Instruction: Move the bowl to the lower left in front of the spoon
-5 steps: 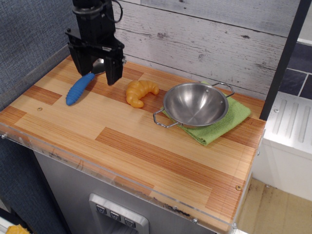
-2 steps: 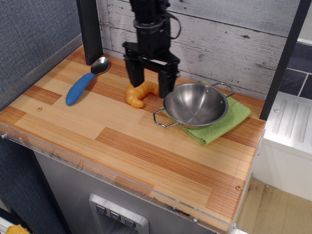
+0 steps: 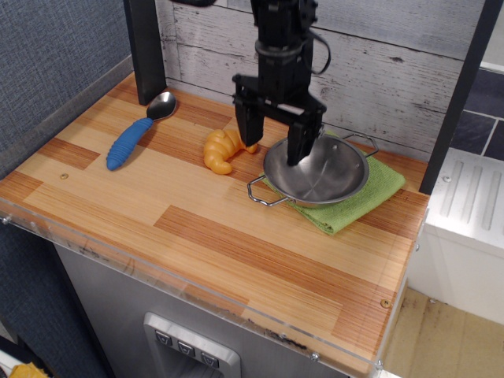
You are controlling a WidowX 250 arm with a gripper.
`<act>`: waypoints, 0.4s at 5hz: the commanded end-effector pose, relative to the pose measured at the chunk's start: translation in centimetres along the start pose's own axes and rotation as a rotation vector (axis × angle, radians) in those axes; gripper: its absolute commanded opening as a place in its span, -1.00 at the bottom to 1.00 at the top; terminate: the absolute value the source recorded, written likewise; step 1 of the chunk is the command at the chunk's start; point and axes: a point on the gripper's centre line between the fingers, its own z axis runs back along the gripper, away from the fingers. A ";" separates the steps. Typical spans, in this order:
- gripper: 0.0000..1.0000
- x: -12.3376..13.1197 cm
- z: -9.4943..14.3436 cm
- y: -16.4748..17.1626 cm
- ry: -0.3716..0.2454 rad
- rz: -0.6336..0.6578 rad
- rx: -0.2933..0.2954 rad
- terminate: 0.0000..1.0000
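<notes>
Bowl (image 3: 316, 170): shiny round steel, wire loop handles, on green cloth (image 3: 370, 197).
Gripper (image 3: 272, 145): black fingers spread wide over bowl's left rim.
Spoon (image 3: 138, 131): ribbed blue handle, far left.

A single fixed view looks down at a steep angle from in front of and above the striped wooden surface (image 3: 205, 236), facing the whitewashed plank wall (image 3: 378, 55) behind it. It stands near enough that the whole top fills the frame, its clear plastic front lip (image 3: 157, 276) included. The grey cabinet front (image 3: 126, 315) below and a white appliance (image 3: 465, 220) at the right edge fall partly inside.
</notes>
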 end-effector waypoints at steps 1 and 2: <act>-1.00 0.6 -1.3 -0.1 0.001 -0.004 0.038 -1.00; -1.00 0.5 -0.6 -0.4 -0.009 -0.014 0.037 -1.00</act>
